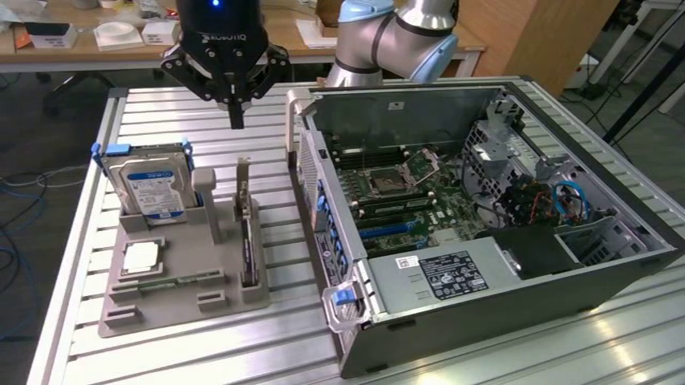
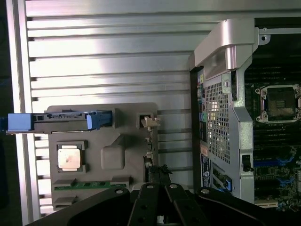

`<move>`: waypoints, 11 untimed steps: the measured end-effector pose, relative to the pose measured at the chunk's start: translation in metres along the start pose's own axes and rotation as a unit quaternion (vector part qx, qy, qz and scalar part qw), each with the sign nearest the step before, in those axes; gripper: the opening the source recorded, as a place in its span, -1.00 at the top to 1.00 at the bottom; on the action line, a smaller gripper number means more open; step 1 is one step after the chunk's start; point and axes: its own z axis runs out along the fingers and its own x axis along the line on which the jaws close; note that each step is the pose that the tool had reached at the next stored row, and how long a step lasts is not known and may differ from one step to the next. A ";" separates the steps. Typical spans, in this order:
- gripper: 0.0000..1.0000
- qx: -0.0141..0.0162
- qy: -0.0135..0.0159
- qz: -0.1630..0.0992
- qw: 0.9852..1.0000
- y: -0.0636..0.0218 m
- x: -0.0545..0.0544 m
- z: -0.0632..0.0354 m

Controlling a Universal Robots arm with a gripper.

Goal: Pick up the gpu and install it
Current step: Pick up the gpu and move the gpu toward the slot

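The gpu is a thin dark card standing on edge in a slot of the grey holder tray, with its silver bracket at the far end. In the wrist view the gpu shows edge-on. My gripper hangs above the tray, over the card. Its fingers are shut together and hold nothing. In the wrist view the gripper has dark fingers that meet near the card's edge. The open computer case lies to the exterior view's right, its motherboard exposed.
The tray also holds a blue-labelled hard drive standing upright, a CPU and a green RAM stick. The case's rear panel rises close beside the tray. Everything sits on a slatted aluminium table.
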 end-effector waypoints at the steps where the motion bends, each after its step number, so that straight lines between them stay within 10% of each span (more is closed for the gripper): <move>1: 0.77 0.000 0.000 0.000 1.000 0.0000 0.000 0.0000; 11: 0.18 0.000 0.000 0.000 1.000 0.0000 0.000 0.0000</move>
